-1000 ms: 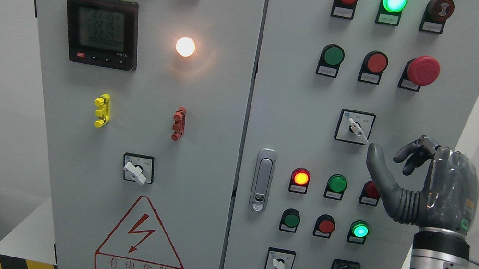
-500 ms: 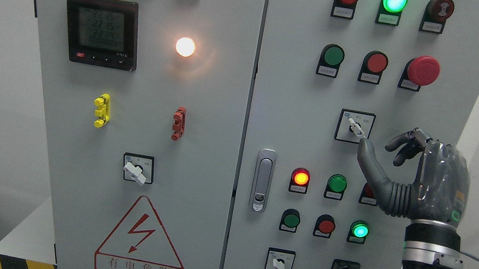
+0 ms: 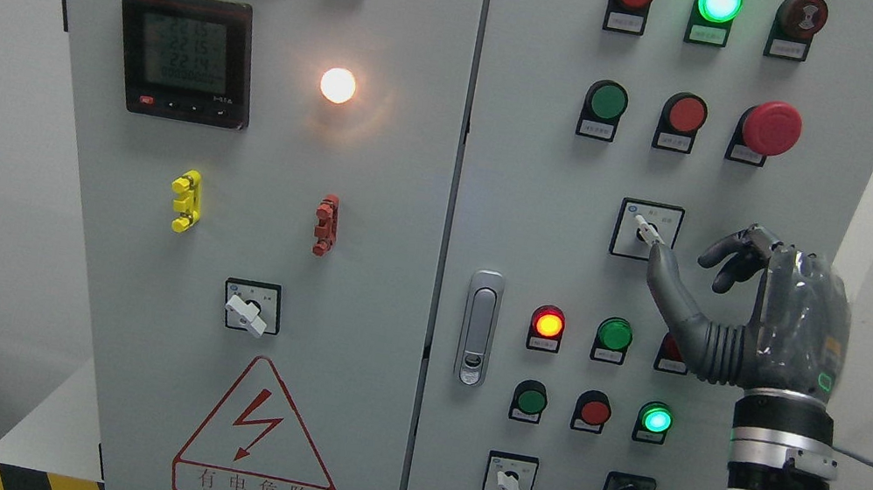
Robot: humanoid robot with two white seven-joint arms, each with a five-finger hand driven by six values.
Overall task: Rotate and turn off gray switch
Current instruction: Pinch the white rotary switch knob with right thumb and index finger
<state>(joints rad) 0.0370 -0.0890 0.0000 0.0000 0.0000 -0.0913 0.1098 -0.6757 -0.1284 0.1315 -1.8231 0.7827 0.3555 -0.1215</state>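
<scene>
From the head view, your right robot hand [image 3: 745, 310] stands in front of the cabinet's right door [image 3: 514, 205], fingers curled and holding nothing, thumb tip meeting the lower end of the gray switch [image 3: 646, 230]. That switch sits mid-door, its white lever slanting down to the right.

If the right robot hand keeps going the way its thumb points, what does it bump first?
Most likely the white handle of the gray switch. The right robot hand has its thumb tip right at that handle's lower end, pointing up-left. Whether it touches yet is unclear, since one view hides depth.
</scene>
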